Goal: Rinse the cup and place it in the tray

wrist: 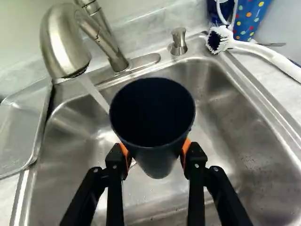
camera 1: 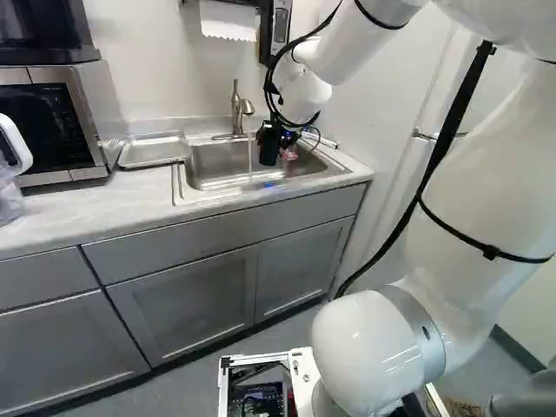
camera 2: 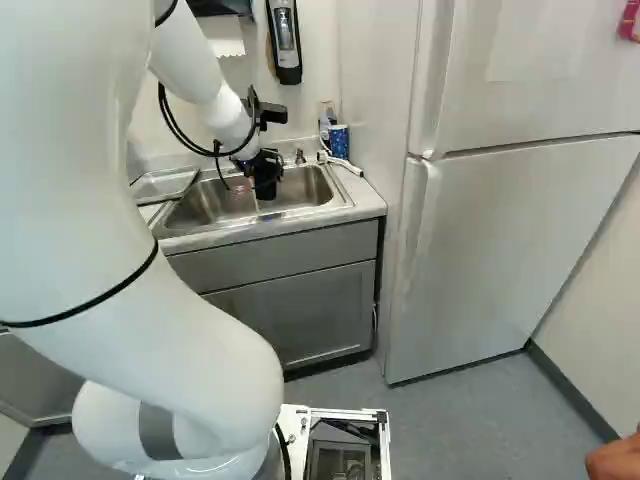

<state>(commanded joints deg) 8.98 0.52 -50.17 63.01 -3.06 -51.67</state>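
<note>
One tray (wrist: pixel 15 134) lies beside the sink (wrist: pixel 256 155), then come one tap (wrist: pixel 59 40) and its one stream of water (wrist: pixel 94 94), running down close by the one dark cup (wrist: pixel 152 113), though whether any goes in I cannot tell. The fingers (wrist: pixel 194 165) grip the cup from two sides over the sink; it looks light and fairly stiff, probably slippery when wet, best taken by opposite outer walls below the rim. Beyond it, one brush (wrist: pixel 256 48) rests by one spotted container (wrist: pixel 251 19).
</note>
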